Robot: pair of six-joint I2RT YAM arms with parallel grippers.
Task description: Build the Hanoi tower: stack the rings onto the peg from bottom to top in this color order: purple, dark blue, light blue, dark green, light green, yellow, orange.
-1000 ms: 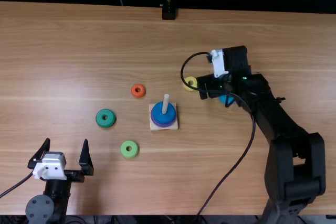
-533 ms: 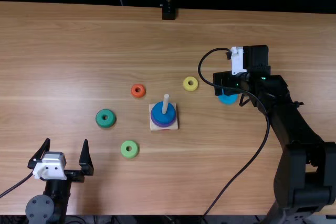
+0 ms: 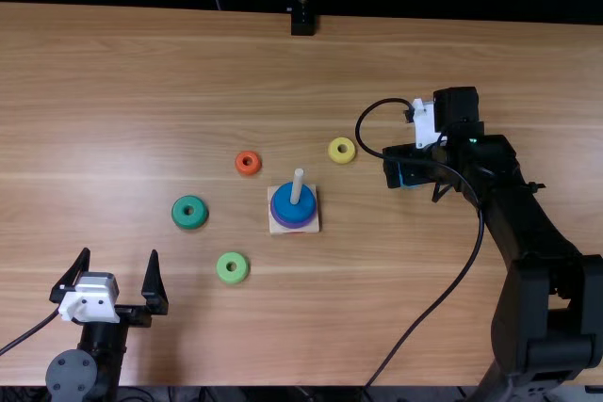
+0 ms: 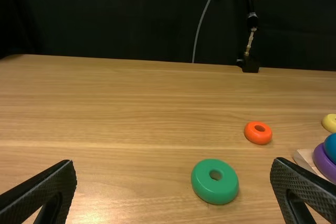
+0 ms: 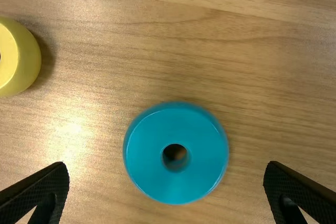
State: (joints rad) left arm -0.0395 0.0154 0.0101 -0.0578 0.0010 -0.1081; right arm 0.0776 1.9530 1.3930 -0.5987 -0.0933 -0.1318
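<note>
In the top view my right gripper [image 3: 403, 168] is over the light blue ring [image 3: 411, 181], hiding most of it. The right wrist view has the right gripper [image 5: 167, 190] open, its fingers wide apart with the light blue ring [image 5: 152, 166] on the table between and beyond them. The dark blue ring [image 3: 286, 208] lies on the purple ring [image 3: 292, 225] around the peg [image 3: 298, 185]. My left gripper [image 3: 117, 275] stands open at the near left; in its wrist view, the left gripper [image 4: 173, 174] holds nothing.
Loose on the table [image 3: 170, 72] lie the dark green ring [image 3: 178, 213], light green ring [image 3: 223, 268], orange ring [image 3: 239, 163] and yellow ring [image 3: 334, 150]. The peg's base [image 3: 314, 223] is left of the right arm.
My right gripper has moved right from beside the yellow ring, then slightly toward the near edge over the light blue ring. The left arm and the rings have stayed still.
</note>
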